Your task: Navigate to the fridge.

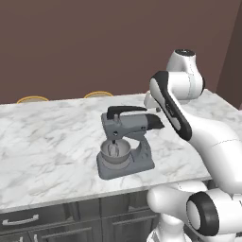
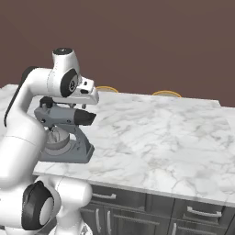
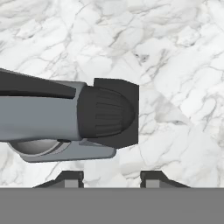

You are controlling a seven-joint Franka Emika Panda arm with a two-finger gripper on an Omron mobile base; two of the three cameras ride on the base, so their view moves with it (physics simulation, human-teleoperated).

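The fridge is out of view. I face a white marble counter (image 1: pixel 47 142) against a brown wall. My gripper (image 3: pixel 111 179) hangs open well above the counter, its two dark fingertips (image 3: pixel 70 178) spread with nothing between them. Directly under the hand lies the dark rear end of a grey stand mixer's head (image 3: pixel 105 113). From the right base view, the hand (image 2: pixel 87 95) sits over the mixer's head.
The grey stand mixer (image 1: pixel 125 142) with its steel bowl (image 1: pixel 115 152) stands near the counter's front edge. Two yellow stool tops (image 1: pixel 32 99) (image 1: pixel 98 94) peek over the far edge. Dark drawers with silver handles (image 2: pixel 199 212) run below the counter (image 2: pixel 160 133).
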